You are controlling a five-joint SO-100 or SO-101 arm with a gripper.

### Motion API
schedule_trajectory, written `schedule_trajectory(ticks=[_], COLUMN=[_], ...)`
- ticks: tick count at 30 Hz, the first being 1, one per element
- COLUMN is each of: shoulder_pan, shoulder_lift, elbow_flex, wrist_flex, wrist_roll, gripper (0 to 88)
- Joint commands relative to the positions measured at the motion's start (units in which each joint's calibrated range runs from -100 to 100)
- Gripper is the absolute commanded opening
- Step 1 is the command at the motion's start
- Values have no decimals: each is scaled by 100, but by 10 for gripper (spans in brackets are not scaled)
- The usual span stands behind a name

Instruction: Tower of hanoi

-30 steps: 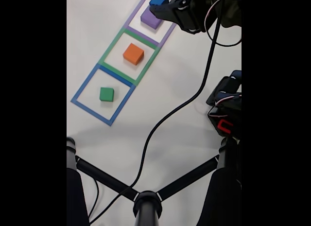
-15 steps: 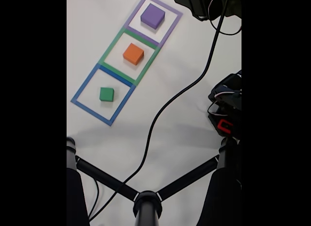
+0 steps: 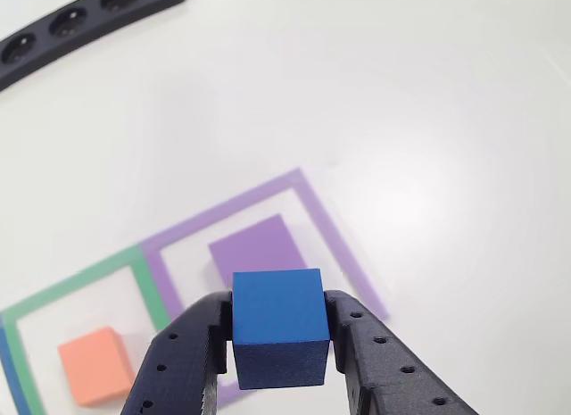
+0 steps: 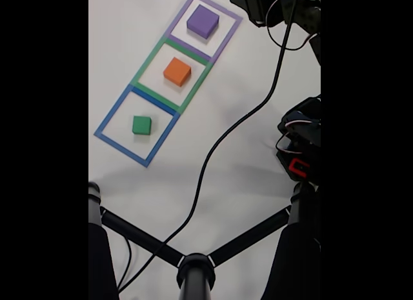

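Blocks: 4, with 1 blue block [image 3: 277, 324] in the tool [image 3: 278, 357].

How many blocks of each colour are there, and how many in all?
Blue block, held in the claw: 1
Purple block: 1
Orange block: 1
Green block: 1
Total: 4 blocks

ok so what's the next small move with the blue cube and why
Probably carry it toward a target block and lower it. The gripper is shut on the blue cube, held in the air above the purple square's near edge, while purple block, orange block lie bare.
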State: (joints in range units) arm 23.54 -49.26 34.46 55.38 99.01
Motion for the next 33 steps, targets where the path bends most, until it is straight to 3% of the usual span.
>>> schedule_trajectory(ticks=[1, 13, 27, 33], shoulder_pan=[113, 174, 44, -40], shoulder_lift=[-130, 1641, 4517, 5463], elbow_flex=[1020, 3091, 3201, 2955], wrist_flex=[-1560, -6052, -9589, -10406], wrist_roll=[99, 99, 99, 99], gripper=[15, 16, 17, 19])
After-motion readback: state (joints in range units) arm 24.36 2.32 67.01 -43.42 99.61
